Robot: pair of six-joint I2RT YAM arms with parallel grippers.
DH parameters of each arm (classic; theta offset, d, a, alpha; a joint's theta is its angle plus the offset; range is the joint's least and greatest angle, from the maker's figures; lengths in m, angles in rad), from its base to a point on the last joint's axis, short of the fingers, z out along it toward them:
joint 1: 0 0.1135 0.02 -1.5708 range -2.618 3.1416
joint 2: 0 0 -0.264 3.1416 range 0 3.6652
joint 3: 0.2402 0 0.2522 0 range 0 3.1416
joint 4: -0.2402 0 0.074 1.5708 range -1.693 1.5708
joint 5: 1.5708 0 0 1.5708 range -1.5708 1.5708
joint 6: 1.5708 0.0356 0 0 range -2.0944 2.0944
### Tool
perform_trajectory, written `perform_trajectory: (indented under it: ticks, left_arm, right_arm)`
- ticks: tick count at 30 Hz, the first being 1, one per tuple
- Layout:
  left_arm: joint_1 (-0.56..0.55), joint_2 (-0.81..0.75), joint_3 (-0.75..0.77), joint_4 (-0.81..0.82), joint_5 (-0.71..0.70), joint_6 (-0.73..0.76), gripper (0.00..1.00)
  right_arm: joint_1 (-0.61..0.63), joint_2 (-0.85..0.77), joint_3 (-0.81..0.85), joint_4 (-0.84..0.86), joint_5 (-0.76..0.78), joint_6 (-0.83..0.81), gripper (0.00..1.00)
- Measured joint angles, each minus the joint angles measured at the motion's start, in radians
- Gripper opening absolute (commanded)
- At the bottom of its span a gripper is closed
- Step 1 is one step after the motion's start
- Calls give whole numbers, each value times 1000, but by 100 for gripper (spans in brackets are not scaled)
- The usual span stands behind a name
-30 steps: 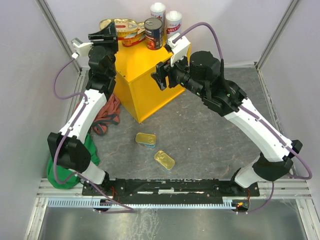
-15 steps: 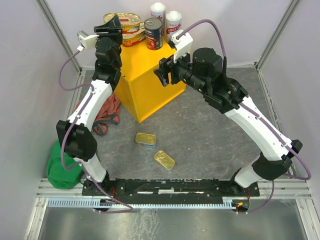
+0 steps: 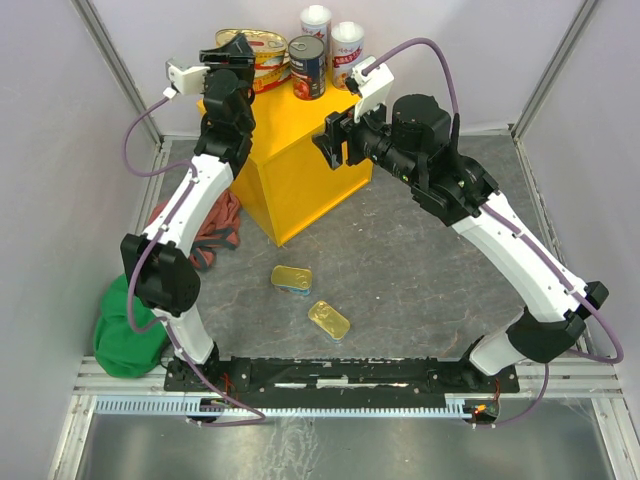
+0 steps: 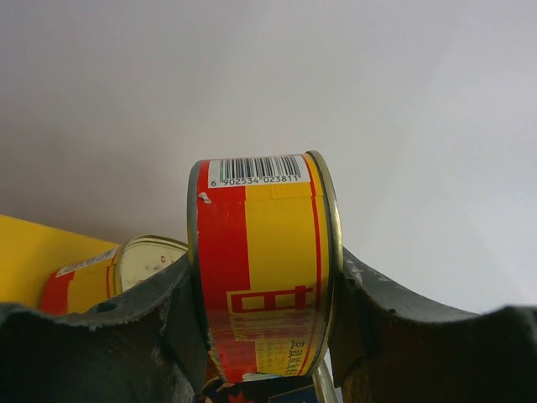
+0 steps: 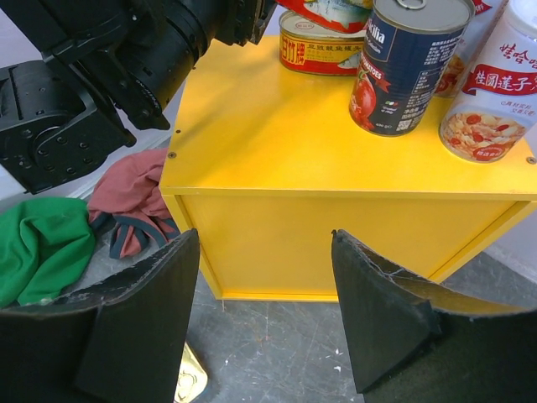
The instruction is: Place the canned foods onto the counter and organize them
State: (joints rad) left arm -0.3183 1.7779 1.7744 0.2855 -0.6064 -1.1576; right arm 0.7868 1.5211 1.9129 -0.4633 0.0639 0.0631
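The counter is a yellow box (image 3: pixel 290 160). On its top stand two white-topped cylinders (image 3: pixel 315 20) (image 3: pixel 347 40), a dark round can (image 3: pixel 307 65) and an oval red-and-yellow tin (image 3: pixel 270 78). My left gripper (image 3: pixel 235 50) is over the box's back left corner, shut on a second oval tin (image 4: pixel 260 269) held flat between the fingers. My right gripper (image 3: pixel 335 140) is open and empty, in front of the box's side face (image 5: pixel 336 227), above the floor. Two rectangular gold tins (image 3: pixel 291 277) (image 3: pixel 329 319) lie on the grey floor. In the right wrist view the dark can (image 5: pixel 411 63) and one cylinder (image 5: pixel 495 92) show.
A red cloth (image 3: pixel 215 230) lies on the floor left of the box, and a green cloth (image 3: pixel 125 335) lies near the left arm's base. Pale walls with metal posts enclose the floor. The arms' base rail (image 3: pixel 340 375) runs along the near edge.
My left arm has swung right and back with the oval tin, from beside the box's left corner to over its back left top. My right gripper has shifted slightly.
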Motion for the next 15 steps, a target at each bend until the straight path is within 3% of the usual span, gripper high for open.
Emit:
perform_trajectory:
  ticks: [2,11,15]
  left_arm:
    - [0,2,0,-11,-8,5,4]
    - [0,15,15,-49,-21,12,34]
    - [0,15,22,-66,-22,11,41]
  right_arm:
    - [-3,0,-4,2,-3,3,72]
    - [-6,-1,-8,8,-16,17,72]
    - [-8,-1,-8,8,-20,21,72]
